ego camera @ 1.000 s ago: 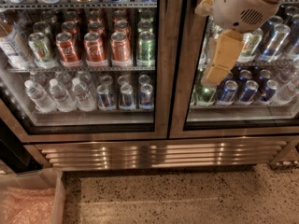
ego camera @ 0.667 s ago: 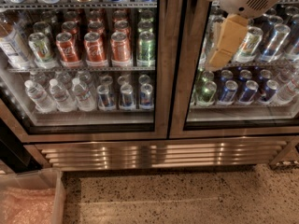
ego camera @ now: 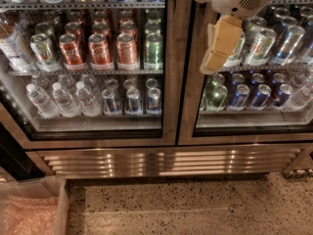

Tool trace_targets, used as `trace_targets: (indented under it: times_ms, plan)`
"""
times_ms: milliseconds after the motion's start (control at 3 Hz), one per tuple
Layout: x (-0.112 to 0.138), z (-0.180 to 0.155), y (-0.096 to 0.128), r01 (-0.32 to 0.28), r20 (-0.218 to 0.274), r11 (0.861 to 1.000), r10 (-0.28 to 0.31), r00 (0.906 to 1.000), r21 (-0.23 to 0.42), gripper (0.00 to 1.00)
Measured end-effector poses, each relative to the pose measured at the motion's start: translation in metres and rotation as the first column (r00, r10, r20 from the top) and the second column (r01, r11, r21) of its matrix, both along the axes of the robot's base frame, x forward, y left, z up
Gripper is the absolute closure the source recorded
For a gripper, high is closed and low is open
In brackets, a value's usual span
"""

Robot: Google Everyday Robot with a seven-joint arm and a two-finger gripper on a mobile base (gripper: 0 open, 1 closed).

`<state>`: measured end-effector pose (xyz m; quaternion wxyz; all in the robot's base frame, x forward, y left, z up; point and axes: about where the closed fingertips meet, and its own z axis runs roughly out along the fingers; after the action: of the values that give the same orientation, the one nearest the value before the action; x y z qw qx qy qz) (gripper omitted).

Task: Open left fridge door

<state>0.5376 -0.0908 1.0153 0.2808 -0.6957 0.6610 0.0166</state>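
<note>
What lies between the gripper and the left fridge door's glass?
Only the upright steel frame strips where the left fridge door meets the right door; the gripper hangs before the right door's left edge, as the camera view shows.

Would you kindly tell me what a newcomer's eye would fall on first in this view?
The cream gripper hangs at top right, in front of the right door, near that door's left edge. Behind the shut left fridge door, a row of red cans stands out on the middle shelf, with water bottles on the shelf below. A ribbed steel grille runs under both doors.
</note>
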Motion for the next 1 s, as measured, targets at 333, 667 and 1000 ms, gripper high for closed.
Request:
trace_targets:
  times_ms: [333,667,1000]
  plan:
    - [0.0146,0.0039,0.0247,-0.052,0.022,0.999,0.052,0.9984,0.007,0.0]
    - [0.0147,0.0042,0.0256,-0.053,0.023,0.999,0.053,0.9983,0.007,0.0]
    - [0.0136,0.0014,0.0229,-0.052,0.016,0.999,0.052,0.9985,-0.001,0.0]
